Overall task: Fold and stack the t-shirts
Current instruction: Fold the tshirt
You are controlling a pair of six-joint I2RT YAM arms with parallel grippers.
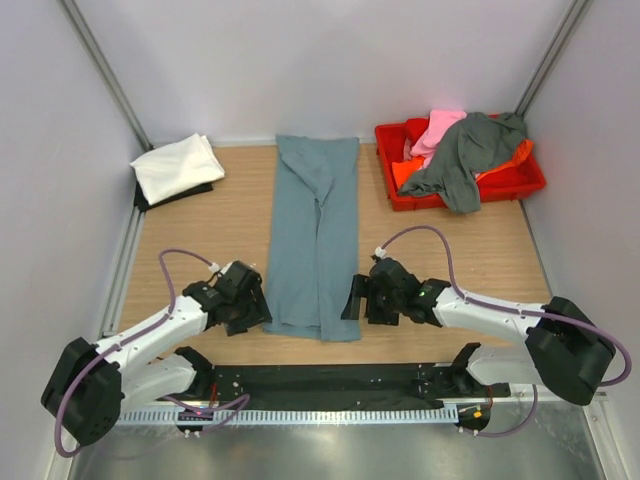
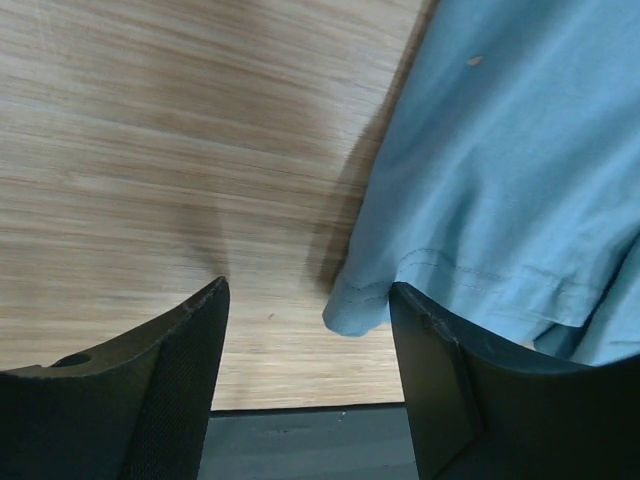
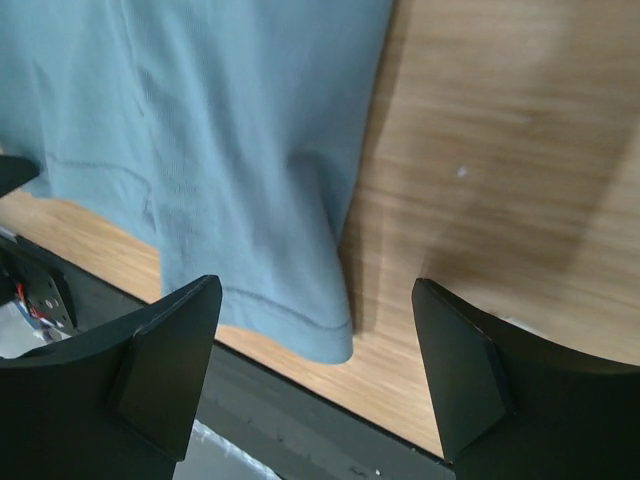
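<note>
The wooden tabletop (image 1: 220, 230) carries a dusty blue-grey t-shirt (image 1: 315, 240), folded lengthwise into a long strip that runs down the middle from the far edge almost to the near edge. At the far right corner stands a red crate (image 1: 520, 182). A dark grey t-shirt (image 1: 470, 155) is draped over its contents and spills over its front rim. A white t-shirt (image 1: 177, 167) lies folded at the far left corner. In the crate, a pink t-shirt (image 1: 440, 128) is bunched at the back and an orange t-shirt (image 1: 405, 172) shows beneath the grey one. The left tool (image 2: 305, 295) sits low at the strip's near left corner, fingers spread wide, the hem between them but not pinched. The right tool (image 3: 315, 290) is open even wider over the near right corner, holding nothing.
</note>
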